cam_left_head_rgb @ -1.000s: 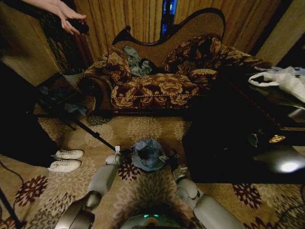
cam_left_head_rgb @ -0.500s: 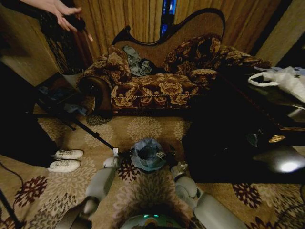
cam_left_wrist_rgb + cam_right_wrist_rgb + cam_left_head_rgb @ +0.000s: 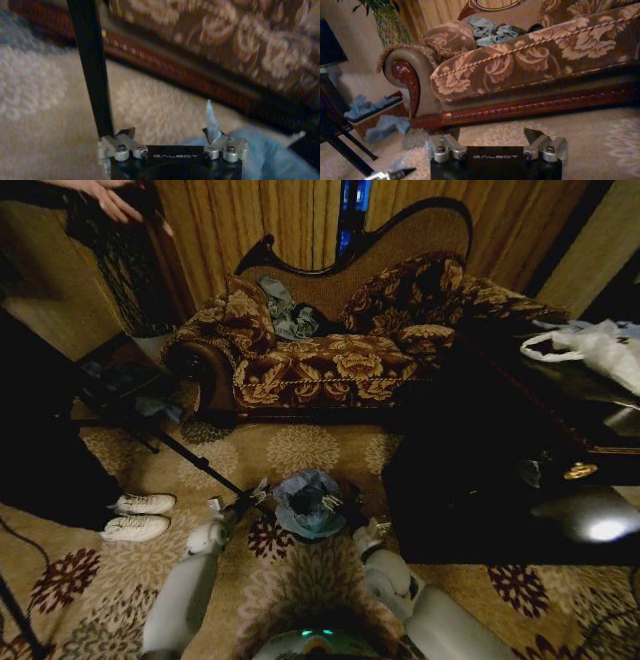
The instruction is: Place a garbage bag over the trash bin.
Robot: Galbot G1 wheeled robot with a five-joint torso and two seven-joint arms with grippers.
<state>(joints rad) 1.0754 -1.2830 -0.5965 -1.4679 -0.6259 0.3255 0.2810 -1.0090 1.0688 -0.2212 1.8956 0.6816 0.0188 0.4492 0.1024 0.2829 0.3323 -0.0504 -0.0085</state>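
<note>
Down on the patterned carpet [image 3: 300, 450], just in front of the robot, stands the trash bin [image 3: 345, 505], its dark wall showing only as a sliver beside the garbage bag [image 3: 308, 502]. The pale blue film covers the bin's mouth in a crumpled mound and sags into the middle. The left hand [image 3: 252, 493] sits just beside the bag's left edge, released, its fingers spread with nothing between them; in its wrist view the blue film lies close beside one fingertip [image 3: 214, 132], and a black tripod leg [image 3: 91, 67] runs past the other. The right hand [image 3: 372, 529] hangs near the bin's right side, likewise released and empty. Behind the bin stands a floral sofa [image 3: 330, 350].
</note>
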